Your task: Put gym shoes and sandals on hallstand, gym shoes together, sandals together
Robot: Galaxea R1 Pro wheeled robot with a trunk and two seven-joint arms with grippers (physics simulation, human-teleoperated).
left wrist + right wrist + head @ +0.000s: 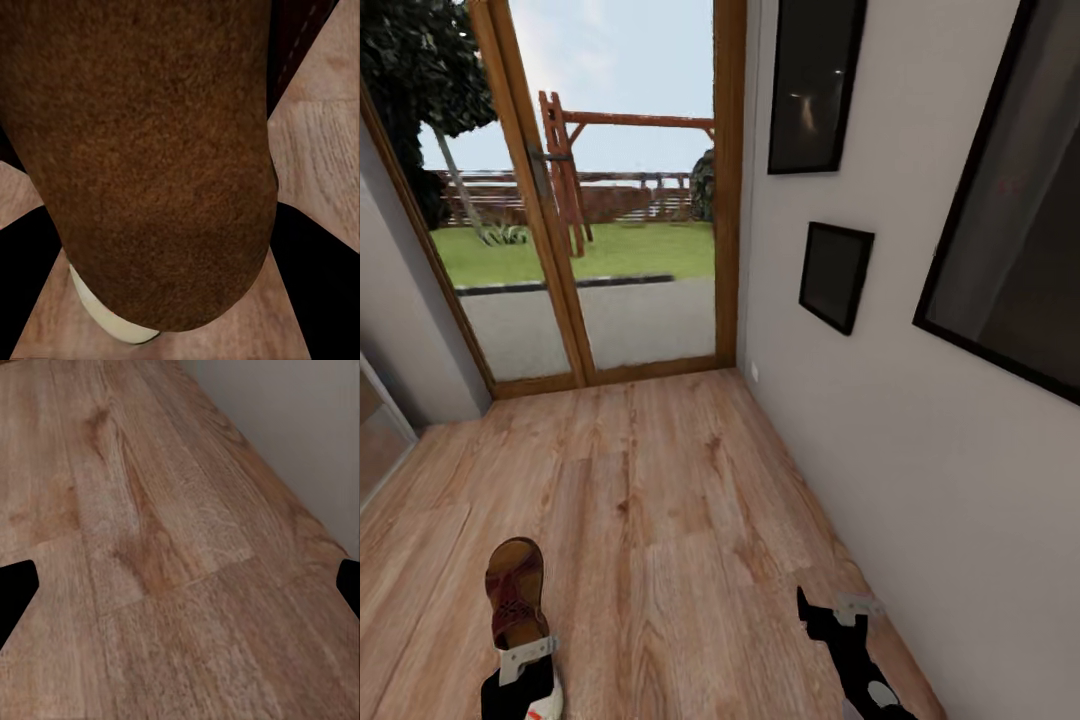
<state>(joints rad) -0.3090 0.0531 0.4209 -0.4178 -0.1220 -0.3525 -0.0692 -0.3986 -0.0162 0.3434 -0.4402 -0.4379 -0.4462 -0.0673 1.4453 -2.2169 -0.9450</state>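
One brown sandal sticks forward out of my left gripper at the bottom left of the head view, over the wood-plank corridor floor. In the left wrist view the sandal's brown surface sits between the two black fingers, which are shut on it. A pale cream edge shows under it. My right gripper hangs open over bare floor near the right wall, nothing between its fingers. One gym shoe is partly in view under my left gripper; the other gym shoe, the other sandal and the hallstand are out of view.
Wood-framed glass doors close the corridor ahead. The off-white right wall carries black-framed pictures. A wardrobe edge stands at the far left.
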